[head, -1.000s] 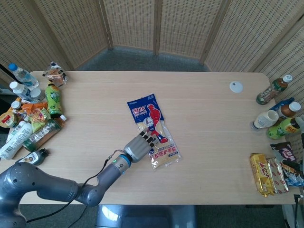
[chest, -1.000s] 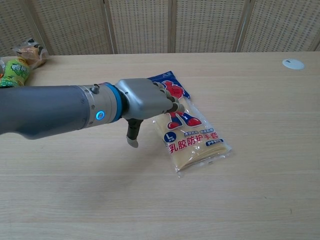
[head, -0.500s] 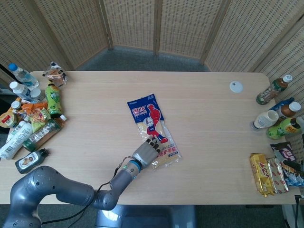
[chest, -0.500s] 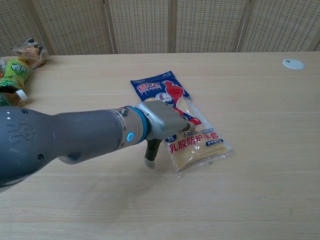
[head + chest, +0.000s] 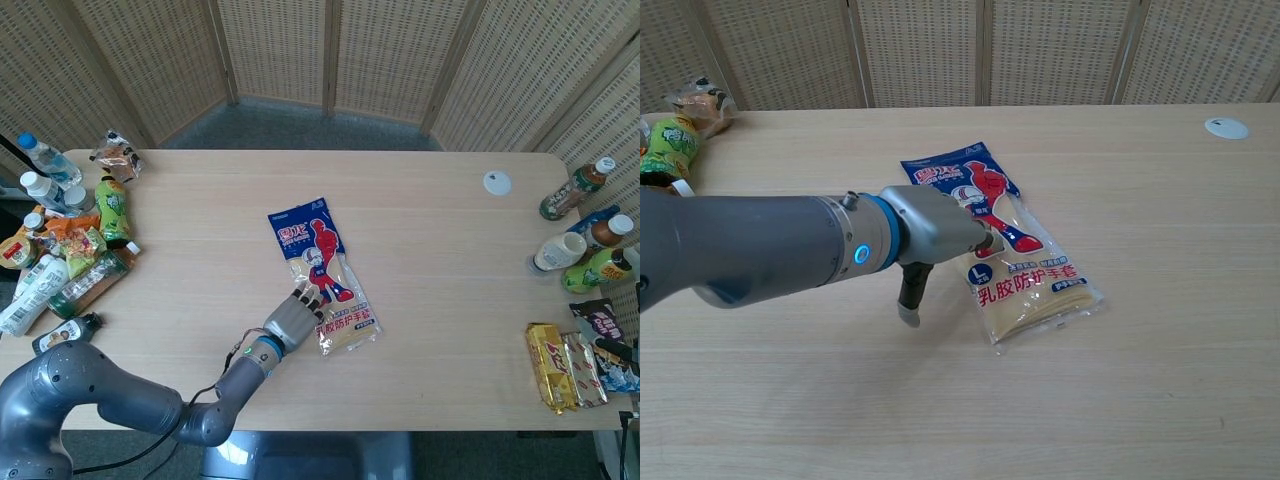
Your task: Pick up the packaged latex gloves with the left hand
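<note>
head view overhead, chest view low, nearer

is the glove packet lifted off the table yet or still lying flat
Lying flat. The blue and clear plastic packet of yellow latex gloves rests on the wooden table; the left hand reaches its left edge without visibly gripping it.

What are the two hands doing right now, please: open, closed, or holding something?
Left hand: open, fingers spread over the left edge of the glove packet, thumb hanging down; not gripping it.
Right hand: only partly in view, at the head view's right edge.

blue-and-clear latex gloves packet (image 5: 326, 275) (image 5: 1005, 243) flat, diagonal, mid-table.
</note>
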Motion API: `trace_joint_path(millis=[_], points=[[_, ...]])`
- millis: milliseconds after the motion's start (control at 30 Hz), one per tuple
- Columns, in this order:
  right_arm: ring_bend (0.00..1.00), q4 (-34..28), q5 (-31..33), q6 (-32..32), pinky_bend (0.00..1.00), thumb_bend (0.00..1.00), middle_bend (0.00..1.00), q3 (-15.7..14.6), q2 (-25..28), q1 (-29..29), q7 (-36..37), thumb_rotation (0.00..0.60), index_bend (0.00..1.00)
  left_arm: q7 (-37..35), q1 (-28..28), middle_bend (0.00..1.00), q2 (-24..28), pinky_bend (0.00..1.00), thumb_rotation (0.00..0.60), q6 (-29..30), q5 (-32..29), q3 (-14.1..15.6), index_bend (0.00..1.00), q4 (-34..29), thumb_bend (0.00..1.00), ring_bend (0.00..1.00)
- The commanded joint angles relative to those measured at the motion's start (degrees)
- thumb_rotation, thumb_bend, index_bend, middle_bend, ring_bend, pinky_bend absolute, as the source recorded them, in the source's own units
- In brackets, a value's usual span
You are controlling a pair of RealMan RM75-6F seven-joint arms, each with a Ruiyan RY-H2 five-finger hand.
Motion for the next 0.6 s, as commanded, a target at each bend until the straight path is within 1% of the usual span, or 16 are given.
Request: trace_joint_path(millis=[33,133,300,433,500,600], points=[[0.00,0.1,0.1,-0.1,0.13,0.15,0.04,0.1,0.0,0.0,0.1,0.600,0.08,-2.6,0.5,0.00,-0.4,0.00,0.600,-0.6,4.1,-0.7,0.00,1.5,0.00,0.00],[0.00,0.2,0.0,-0.2,0.13,0.15,0.04,0.0,0.0,0.1,0.2,0.600,0.08,-3.4,0.5,0.00,-2.1,0.00,0.600,-1.0,5.8,-0.7,0.00,3.8,0.00,0.00],[0.00,0.2,0.1,-0.4,0.13,0.15,0.04,0.1,0.1,0.1,0.7,0.600,0.09,-4.5,0.1,0.00,-6.8,0.00,0.600,-2.3,4.6,-1.9,0.00,8.9,0.00,0.00],[0.00,0.4,0.5,-0.7,0.13,0.15,0.04,0.2,0.2,0.1,1.1,0.600,0.08,-3.0,-0.9,0.00,-10.6,0.00,0.600,-3.5,2.5,-1.9,0.00,13.2,0.00,0.00],[0.00,0.4,0.9,-1.0,0.13,0.15,0.04,0.3,0.3,0.2,1.3,0.600,0.09,-1.7,-1.4,0.00,-11.2,0.00,0.600,-3.7,1.4,-1.8,0.00,13.7,0.00,0.00],[0.00,0.5,1.1,-1.1,0.13,0.15,0.04,0.4,0.3,0.2,1.5,0.600,0.09,-0.3,-1.8,0.00,-10.7,0.00,0.600,-3.2,-0.1,-1.7,0.00,12.2,0.00,0.00]])
